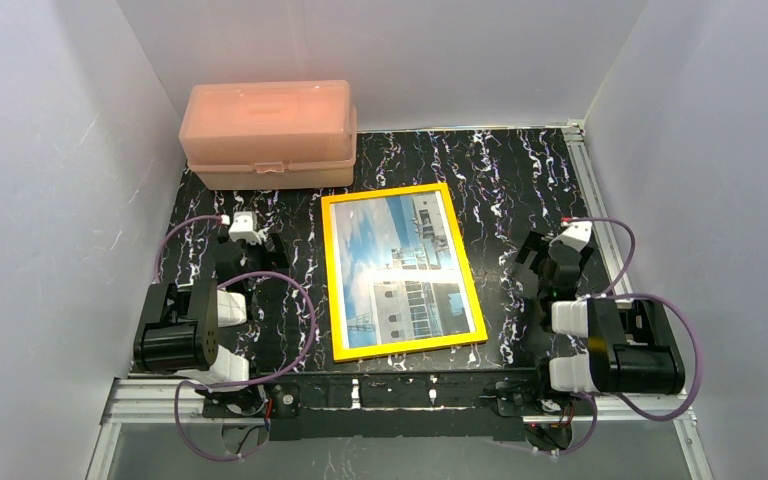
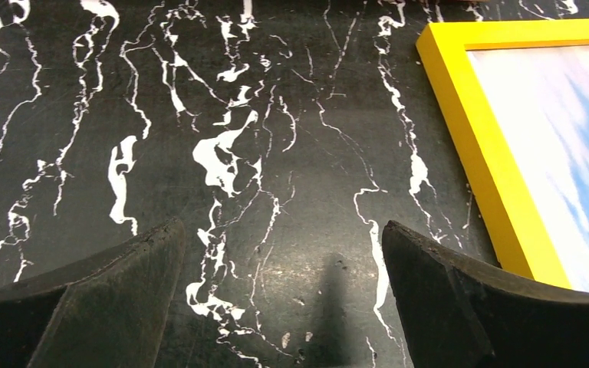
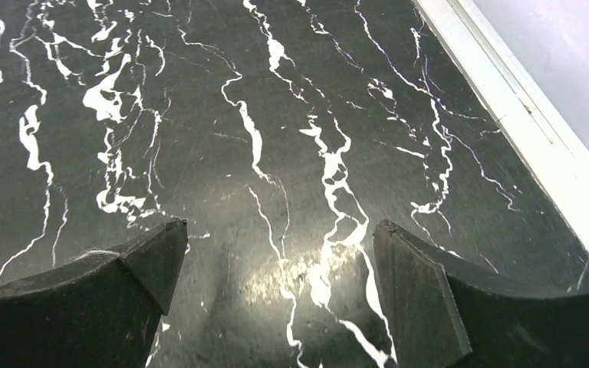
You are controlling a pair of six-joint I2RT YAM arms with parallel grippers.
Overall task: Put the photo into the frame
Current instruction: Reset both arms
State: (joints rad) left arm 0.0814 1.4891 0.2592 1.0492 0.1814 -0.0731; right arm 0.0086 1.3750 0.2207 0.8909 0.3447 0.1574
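The yellow frame [image 1: 401, 270] lies flat in the middle of the black marbled table, face up. Inside its border sits the photo [image 1: 400, 268], showing blue cloudy sky and a white building. The frame's left rail [image 2: 491, 146] and a strip of the photo [image 2: 560, 146] also appear at the right of the left wrist view. My left gripper [image 1: 260, 245] rests to the left of the frame, open and empty [image 2: 284, 238]. My right gripper [image 1: 535, 255] rests to the right of the frame, open and empty [image 3: 280, 234], over bare table.
A pink plastic box [image 1: 268, 133] with its lid closed stands at the back left of the table. A metal rail [image 3: 521, 130] runs along the table's right edge. Grey walls enclose the left, back and right sides.
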